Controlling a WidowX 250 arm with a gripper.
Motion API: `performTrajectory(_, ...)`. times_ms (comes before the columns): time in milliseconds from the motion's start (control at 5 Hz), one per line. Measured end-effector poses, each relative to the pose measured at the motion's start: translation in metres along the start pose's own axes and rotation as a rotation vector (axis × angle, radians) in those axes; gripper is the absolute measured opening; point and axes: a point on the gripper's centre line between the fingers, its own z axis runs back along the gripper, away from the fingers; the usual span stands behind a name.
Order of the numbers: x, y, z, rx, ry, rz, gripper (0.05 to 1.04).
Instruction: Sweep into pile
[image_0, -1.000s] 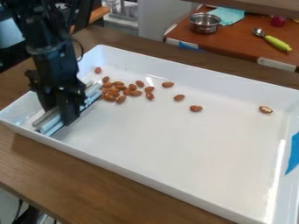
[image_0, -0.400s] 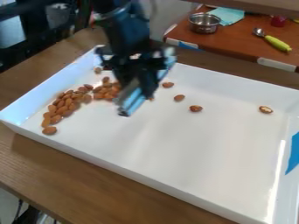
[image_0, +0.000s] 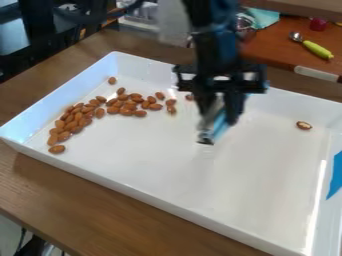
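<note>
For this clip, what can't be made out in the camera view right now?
All in the camera view:
- Held tool: blurred, exact outline unclear.
- Almond beside the end effector: partly hidden by it.
- Tray floor behind the end effector: hidden, so no full almond count.
- Metal pot: partly hidden by the arm.
- Tray's near right corner: cut off by the edge.

The brown wood-grained bench (image_0: 53, 190) runs at a slant across the camera view, its wood visible along the tray's near long side, at its left and behind its far wall. Directly on it lies a large white rectangular tray (image_0: 153, 160), flat-bottomed, with raised walls and a bright streak of light down its right side. A blue patch (image_0: 337, 175) marks the right wall.
</note>
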Motion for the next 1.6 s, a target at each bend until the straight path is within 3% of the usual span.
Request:
performTrajectory(600, 0.008, -0.046, -0.042, 0.065, 0.027, 0.001, 0.381)
performTrajectory(800, 0.018, -0.064, -0.052, 0.077, 0.005, -0.004, 0.381)
performTrajectory(1600, 0.033, -0.080, -0.086, 0.129, 0.005, 0.030, 0.381)
